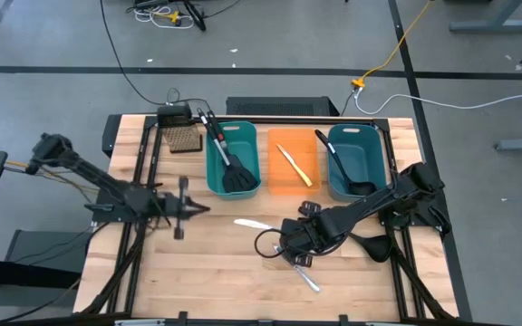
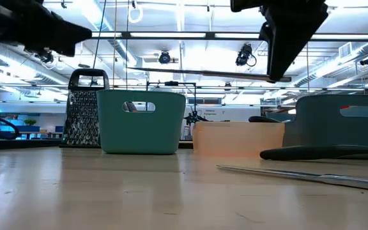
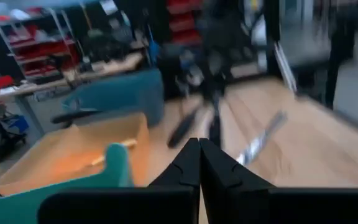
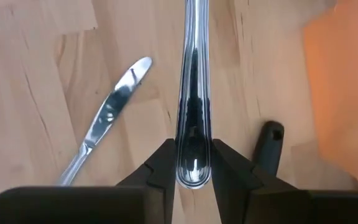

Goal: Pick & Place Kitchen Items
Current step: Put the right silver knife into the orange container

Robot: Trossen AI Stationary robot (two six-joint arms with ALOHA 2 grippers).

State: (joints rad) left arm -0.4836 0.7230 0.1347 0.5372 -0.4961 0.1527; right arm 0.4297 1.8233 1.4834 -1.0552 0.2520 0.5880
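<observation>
My right gripper hangs over the table's middle, shut on a silver table knife. In the low view that knife floats level, a little above the wood. A second silver knife and a black ladle lie flat on the table near it. Two spatulas lie in the left teal bin. A yellow-handled knife lies in the orange bin. Another ladle lies in the right teal bin. My left gripper is shut on nothing, left of centre. My right gripper pinches the silver knife's rounded handle end between its two fingers. The fingers come from above, slanting steeply down. The knife reaches away from them, level and lifted clear of the table.
The three bins stand in a row along the far edge, with a brown perforated block to their left. Bare wood lies between my two grippers and along the near edge. Dark frame rails run down both sides of the table.
</observation>
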